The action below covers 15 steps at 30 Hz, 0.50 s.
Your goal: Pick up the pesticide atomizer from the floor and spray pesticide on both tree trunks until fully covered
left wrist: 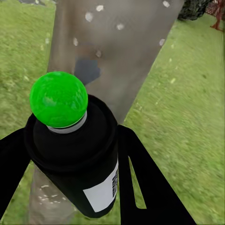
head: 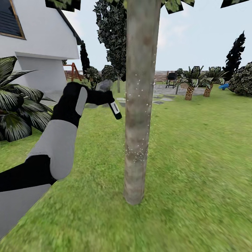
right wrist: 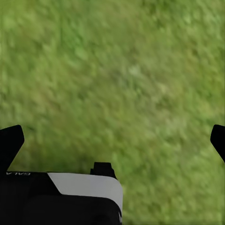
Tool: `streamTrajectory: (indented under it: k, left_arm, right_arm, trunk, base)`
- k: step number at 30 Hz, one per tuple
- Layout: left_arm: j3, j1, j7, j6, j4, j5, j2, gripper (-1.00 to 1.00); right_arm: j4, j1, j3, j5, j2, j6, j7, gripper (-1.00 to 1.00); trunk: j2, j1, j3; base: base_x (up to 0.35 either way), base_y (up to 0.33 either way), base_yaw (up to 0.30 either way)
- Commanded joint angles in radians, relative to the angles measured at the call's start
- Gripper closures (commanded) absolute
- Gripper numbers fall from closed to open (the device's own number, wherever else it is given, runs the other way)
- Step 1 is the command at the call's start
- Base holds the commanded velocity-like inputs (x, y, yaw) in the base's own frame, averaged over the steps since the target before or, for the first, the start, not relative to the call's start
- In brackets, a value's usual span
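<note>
left wrist view: atomizer (left wrist: 77, 159) between fingers (left wrist: 140, 183)

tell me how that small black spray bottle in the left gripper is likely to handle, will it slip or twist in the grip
The small black cylindrical spray bottle with a white label looks rigid, so it probably won't deform. Its smooth round body sits between the left gripper's two flat black fingers, so it could rotate or slide if squeezed lightly. Being small, it is likely light. In the head view it hangs tilted, hinting it may pivot.
</note>
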Motion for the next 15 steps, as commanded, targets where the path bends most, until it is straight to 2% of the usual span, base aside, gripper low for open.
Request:
streamTrajectory:
  k: [1, 2, 4, 9, 13, 15]
  left_arm:
    - [0.005, -0.022, 0.0, 0.006, 0.001, 0.001, -0.001, 1.0]
    - [0.005, -0.032, 0.0, 0.006, 0.004, 0.0, -0.001, 1.0]
    - [0.005, -0.109, 0.001, 0.007, 0.045, 0.0, 0.002, 1.0]
    - [0.006, -0.25, 0.003, 0.007, 0.148, 0.0, 0.004, 1.0]
    - [0.006, -0.328, 0.004, 0.008, 0.184, 0.0, 0.004, 1.0]
    - [0.006, -0.344, 0.004, 0.008, 0.188, 0.0, 0.004, 1.0]
  right_arm:
    - [0.005, -0.002, 0.008, 0.003, 0.001, -0.005, -0.006, -1.0]
    - [0.005, -0.002, 0.008, 0.003, 0.001, -0.005, -0.006, -1.0]
    - [0.005, -0.002, 0.008, 0.003, 0.001, -0.005, -0.006, -1.0]
    - [0.005, -0.002, 0.008, 0.003, 0.001, -0.005, -0.006, -1.0]
    - [0.005, -0.002, 0.008, 0.003, 0.001, -0.005, -0.006, -1.0]
    - [0.005, -0.002, 0.008, 0.003, 0.002, -0.005, -0.006, -1.0]
  trunk:
    - [-0.001, 0.0, -0.002]
    - [-0.001, 0.0, -0.002]
    - [-0.001, 0.0, -0.002]
    - [-0.001, 0.0, -0.002]
    - [-0.001, 0.0, -0.002]
    - [-0.001, 0.0, -0.002]
  base:
    - [0.0, 0.0, 0.0]
    - [0.0, 0.0, 0.0]
    - [0.0, 0.0, 0.0]
    - [0.0, 0.0, 0.0]
    - [0.0, 0.0, 0.0]
    - [0.0, 0.0, 0.0]
